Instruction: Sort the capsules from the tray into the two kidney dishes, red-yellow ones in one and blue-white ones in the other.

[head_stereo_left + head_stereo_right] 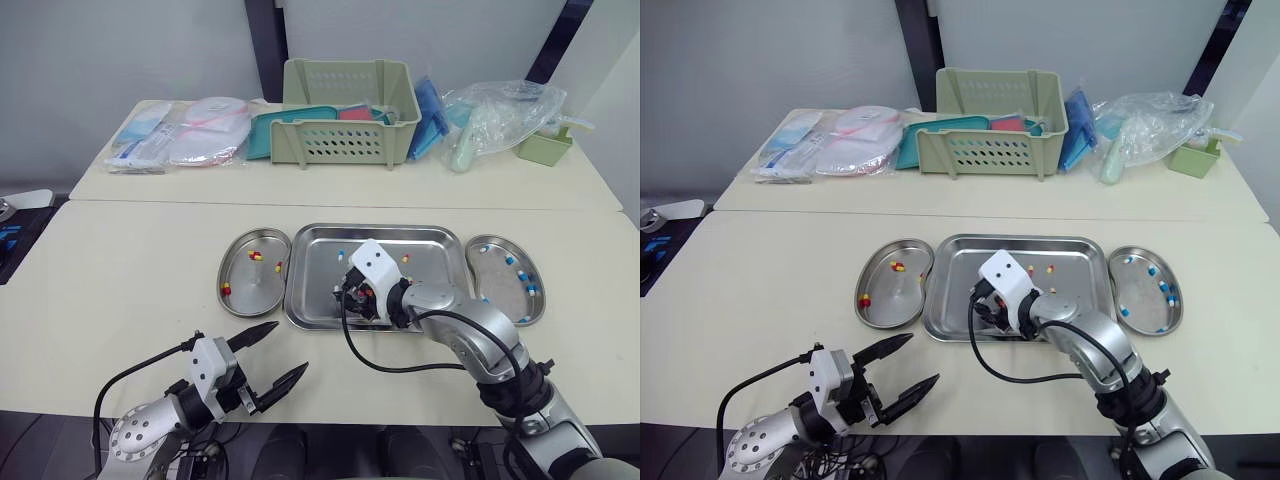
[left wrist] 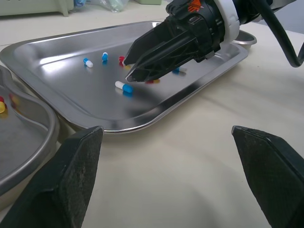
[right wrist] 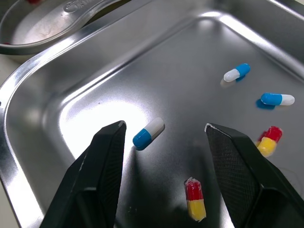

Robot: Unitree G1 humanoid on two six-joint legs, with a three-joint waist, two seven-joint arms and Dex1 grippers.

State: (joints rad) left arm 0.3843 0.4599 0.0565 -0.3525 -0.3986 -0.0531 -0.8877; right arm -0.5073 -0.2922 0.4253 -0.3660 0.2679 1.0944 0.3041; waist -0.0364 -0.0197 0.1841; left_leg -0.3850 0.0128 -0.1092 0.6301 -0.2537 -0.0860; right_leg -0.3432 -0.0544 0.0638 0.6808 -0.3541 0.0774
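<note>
Jaws of right gripper [image 3: 165,125] partly open, empty, straddling blue-white capsule [image 3: 148,133].

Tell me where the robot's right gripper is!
In the head views, the right gripper hangs open over the near left part of the tray, with a blue-white capsule lying between its fingers.

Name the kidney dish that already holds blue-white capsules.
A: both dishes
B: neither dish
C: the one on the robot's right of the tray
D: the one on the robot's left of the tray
C: several blue-white capsules lie in the right kidney dish, while the left kidney dish holds red-yellow capsules.
</note>
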